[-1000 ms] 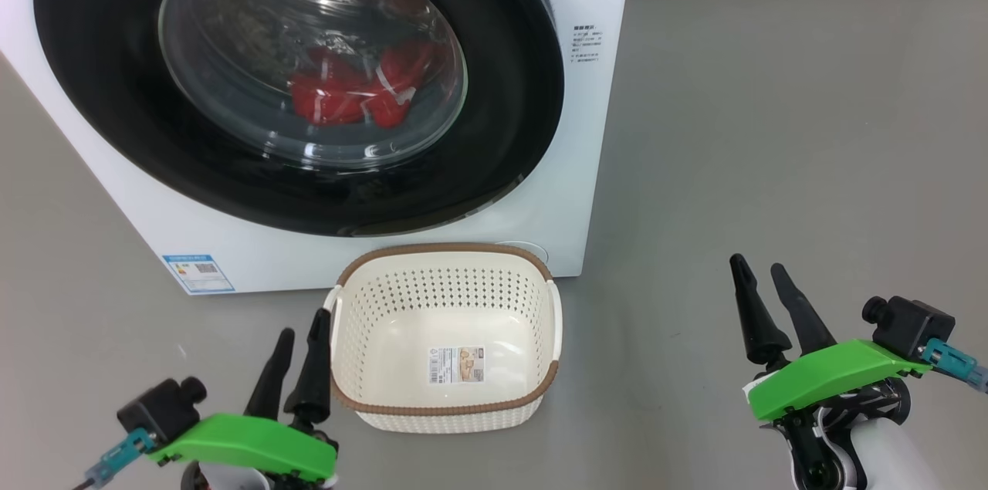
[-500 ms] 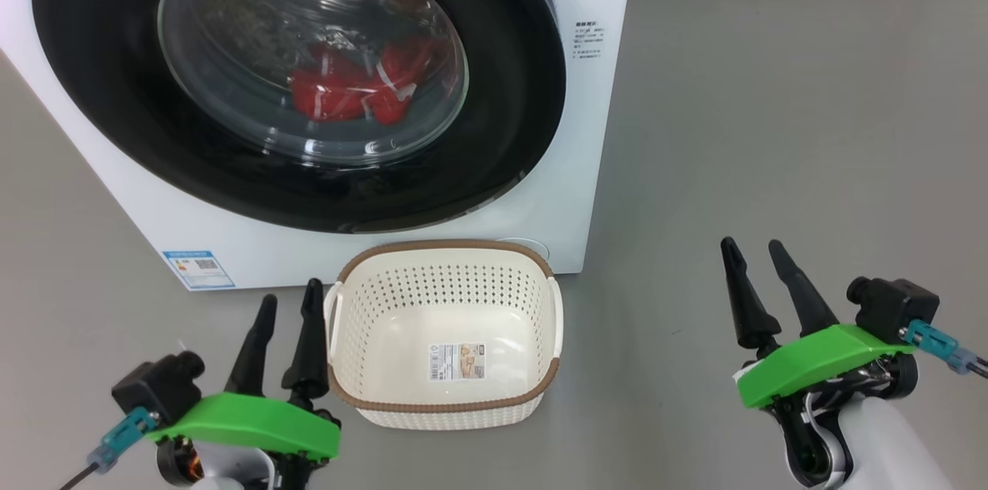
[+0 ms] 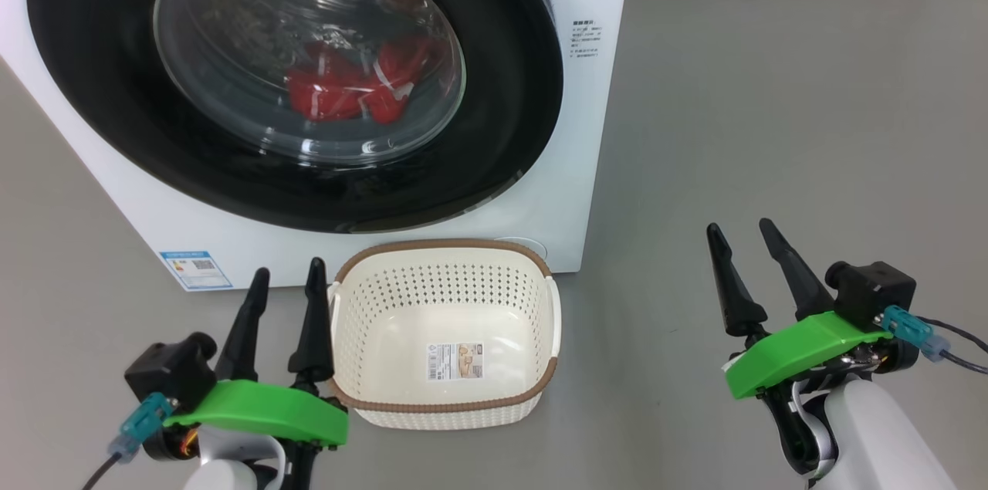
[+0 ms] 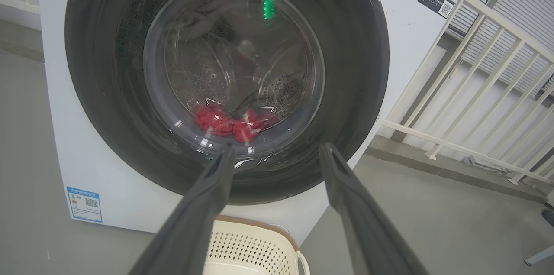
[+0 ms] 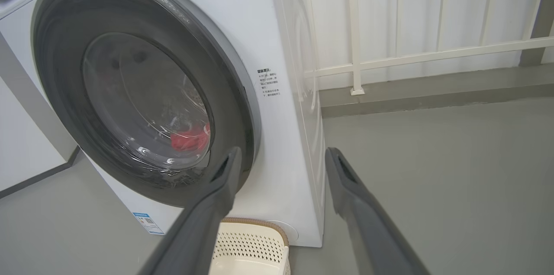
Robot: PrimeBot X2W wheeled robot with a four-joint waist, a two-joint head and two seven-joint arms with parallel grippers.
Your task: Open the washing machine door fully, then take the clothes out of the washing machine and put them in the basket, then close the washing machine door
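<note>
- left gripper fingers spread, holding nothing, just beside basket
- right gripper spread too, over floor, well right of basket
- washing machine door shut, red clothes behind its glass

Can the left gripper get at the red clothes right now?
Probably not: the washing machine door looks shut, so its glass stands between the open left gripper and the clothes inside. The door must open first.

Head view: high, tilted down, close to washing machine front. Wrist views: low, facing forward at washing machine door. All share basket.
</note>
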